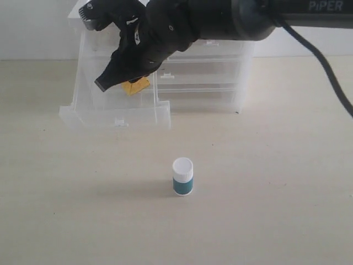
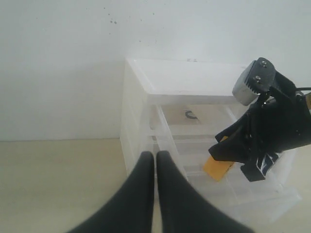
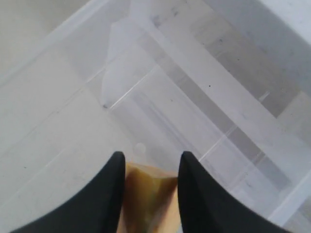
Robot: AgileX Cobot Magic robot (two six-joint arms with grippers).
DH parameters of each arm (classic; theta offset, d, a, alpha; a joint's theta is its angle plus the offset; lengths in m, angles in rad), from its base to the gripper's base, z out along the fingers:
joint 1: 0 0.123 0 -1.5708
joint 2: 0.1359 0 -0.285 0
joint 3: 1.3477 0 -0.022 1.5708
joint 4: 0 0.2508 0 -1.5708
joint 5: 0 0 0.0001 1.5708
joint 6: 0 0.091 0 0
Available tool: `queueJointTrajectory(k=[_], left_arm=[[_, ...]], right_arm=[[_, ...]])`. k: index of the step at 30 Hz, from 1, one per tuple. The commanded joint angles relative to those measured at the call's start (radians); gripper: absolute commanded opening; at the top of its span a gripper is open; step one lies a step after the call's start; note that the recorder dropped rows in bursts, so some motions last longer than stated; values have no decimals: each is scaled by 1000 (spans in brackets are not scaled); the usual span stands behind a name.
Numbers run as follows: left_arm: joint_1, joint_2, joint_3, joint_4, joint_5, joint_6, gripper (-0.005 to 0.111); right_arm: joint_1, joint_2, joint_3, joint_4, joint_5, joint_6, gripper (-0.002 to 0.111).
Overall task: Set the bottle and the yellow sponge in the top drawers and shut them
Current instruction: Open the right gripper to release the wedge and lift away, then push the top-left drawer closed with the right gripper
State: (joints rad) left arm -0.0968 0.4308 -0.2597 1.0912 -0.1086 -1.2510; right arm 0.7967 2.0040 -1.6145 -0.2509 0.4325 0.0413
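Main worry here is the drop. The yellow sponge (image 1: 136,86) is light foam, so when it gets let go it could cling to one finger, or tumble and hang up on the side wall of the pulled-out top drawer (image 1: 116,117) instead of landing flat inside. Then the drawer wouldn't shut clean. That clear drawer unit (image 1: 209,77) also looks flimsy, so a bump from the arm could shove it back.

The right claw (image 3: 150,161) reaches across and is partway open, just as wide as the sponge. It pinches the sponge between both fingers over the open drawer. I can't tell if the sponge touches the drawer floor.

The left claw (image 2: 154,158) has its fingers pressed together with nothing in them. The bottle (image 1: 182,176) stands alone on the table (image 1: 265,193), well apart from the drawers.
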Motion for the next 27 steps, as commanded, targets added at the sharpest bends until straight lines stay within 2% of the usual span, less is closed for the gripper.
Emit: queueJointTrajectory(k=[1, 4, 8, 13, 16, 23, 27], left_arm=[[-4, -4, 3, -11, -4, -5, 4], [-4, -4, 3, -11, -11, -5, 4], [-4, -4, 5, -11, -55, -7, 4], [-4, -4, 5, -11, -55, -7, 4], [-4, -4, 5, -11, -55, -4, 4], [-4, -4, 5, -11, -55, -4, 4], [-4, -4, 5, -11, -49, -4, 4]], right_arm=[[8, -79, -3, 5, 61, -10, 0], [20, -146, -15, 22, 171, -26, 0], [20, -107, -117, 125, 317, -105, 0], [20, 96, -385, 196, 523, -167, 0], [20, 146, -448, 203, 470, -172, 0], [20, 144, -452, 174, 383, -172, 0], [20, 142, -373, 115, 225, -142, 0]])
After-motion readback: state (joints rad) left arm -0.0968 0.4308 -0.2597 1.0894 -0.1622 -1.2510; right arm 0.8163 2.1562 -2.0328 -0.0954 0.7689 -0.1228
